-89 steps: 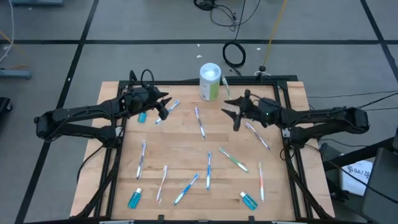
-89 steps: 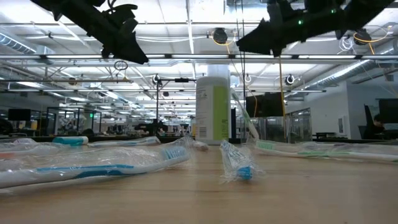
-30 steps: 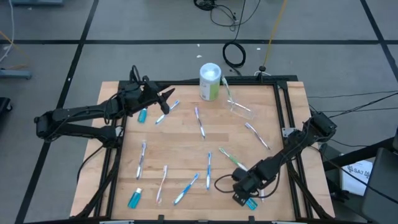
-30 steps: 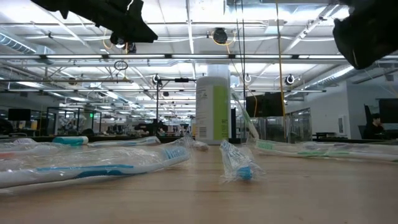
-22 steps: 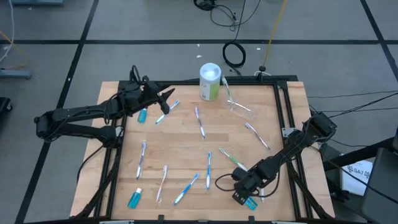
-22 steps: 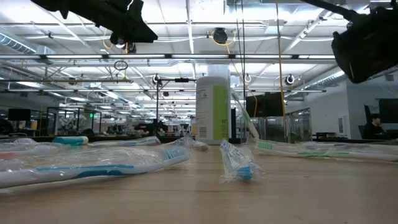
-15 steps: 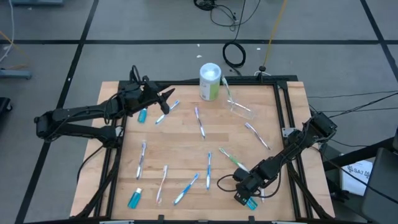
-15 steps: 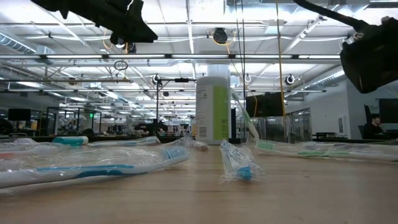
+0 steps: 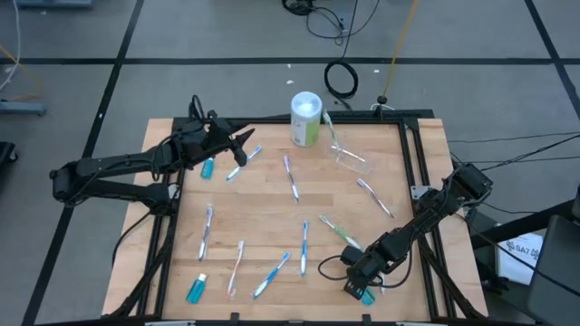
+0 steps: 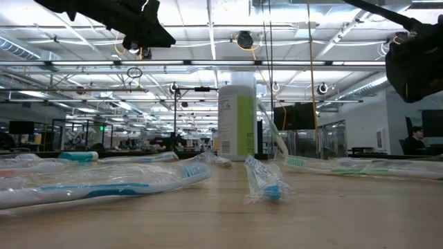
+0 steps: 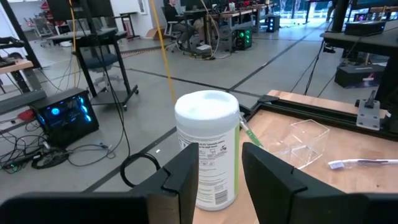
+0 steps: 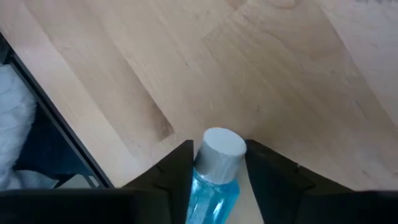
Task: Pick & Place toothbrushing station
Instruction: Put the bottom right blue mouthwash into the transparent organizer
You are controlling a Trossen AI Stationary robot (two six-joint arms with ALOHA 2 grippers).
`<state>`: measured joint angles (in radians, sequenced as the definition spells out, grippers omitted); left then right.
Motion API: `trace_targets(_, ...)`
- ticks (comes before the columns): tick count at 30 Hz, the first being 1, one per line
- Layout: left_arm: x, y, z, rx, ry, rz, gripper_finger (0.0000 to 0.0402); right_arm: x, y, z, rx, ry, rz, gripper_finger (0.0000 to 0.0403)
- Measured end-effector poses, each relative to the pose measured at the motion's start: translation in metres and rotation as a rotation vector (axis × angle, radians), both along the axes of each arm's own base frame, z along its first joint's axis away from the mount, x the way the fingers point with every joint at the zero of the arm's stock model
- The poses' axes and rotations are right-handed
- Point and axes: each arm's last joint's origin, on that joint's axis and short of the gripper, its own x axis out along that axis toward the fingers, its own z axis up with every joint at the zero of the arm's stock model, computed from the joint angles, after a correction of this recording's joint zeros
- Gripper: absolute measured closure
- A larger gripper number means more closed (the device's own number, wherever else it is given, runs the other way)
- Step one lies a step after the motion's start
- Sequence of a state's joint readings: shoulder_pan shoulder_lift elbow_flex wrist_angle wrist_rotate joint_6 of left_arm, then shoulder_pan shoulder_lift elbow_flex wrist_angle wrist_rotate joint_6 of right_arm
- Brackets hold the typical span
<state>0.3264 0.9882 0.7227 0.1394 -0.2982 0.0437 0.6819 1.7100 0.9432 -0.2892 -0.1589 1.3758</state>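
My right gripper [image 9: 355, 289] is open, low at the table's near right, pointing down. Its fingers stand on either side of a small teal tube [image 12: 214, 186] with a white cap, which lies flat on the wood [image 9: 365, 294]. My left gripper [image 9: 241, 147] is open and empty above the far left, facing a white canister [image 11: 208, 146] with a green label. The clear cup [image 9: 352, 159] lies on the table at the far right and also shows in the left wrist view [image 11: 305, 140]. Several wrapped toothbrushes [image 9: 292, 177] lie scattered on the table. My right gripper has one finger [image 12: 177, 171] on each side of the tube's white cap [image 12: 221, 148], coming from above. The tube lies on the table. I cannot tell whether the fingers touch it.
Two more teal tubes lie at the far left [image 9: 207, 168] and the near left [image 9: 195, 289]. A green toothbrush [image 9: 329, 127] leans beside the canister [image 9: 306, 118]. A black frame [image 9: 412, 172] edges the table. The near edge is close to my right gripper.
My right gripper has gone a long way toward the table's near edge, over the teal tube. The tube has stayed where it was.
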Motion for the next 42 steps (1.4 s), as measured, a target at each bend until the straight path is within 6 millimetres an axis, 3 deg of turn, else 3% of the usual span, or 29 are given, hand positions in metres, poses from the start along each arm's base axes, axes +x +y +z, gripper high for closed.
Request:
trace_targets(6,0.0,0.0,0.0,0.0,0.001,0.0,0.0273,0.0,0.0,0.0,-0.001,-0.001,-0.001,0.0316)
trace_targets(16,0.0,0.0,0.0,0.001,0.001,0.001,0.0273,0.01,-0.007,0.004,-0.013,-0.099,0.007,0.03)
trace_targets(20,0.0,0.0,0.0,0.005,0.004,0.0,0.0273,0.017,-0.02,0.018,-0.09,-0.225,0.036,0.0319)
trace_targets(25,0.0,0.0,0.0,0.005,0.004,-0.001,0.0273,0.024,-0.045,0.049,-0.206,-0.425,0.093,0.0311)
trace_targets(29,0.0,0.0,-0.001,-0.001,0.017,-0.011,0.0273,0.026,-0.072,0.078,-0.387,-0.595,0.159,0.0309)
trace_targets(34,0.0,-0.002,-0.005,-0.023,0.043,-0.023,0.0273,0.022,-0.111,0.11,-0.755,-0.707,0.164,0.0312)
trace_targets(38,0.001,-0.005,-0.007,-0.049,0.051,-0.036,0.0273,0.018,-0.145,0.13,-1.128,-0.674,0.026,0.031)
trace_targets(42,0.002,-0.011,-0.009,-0.058,0.075,-0.061,0.0273,0.017,-0.18,0.136,-1.428,-0.497,-0.197,0.031)
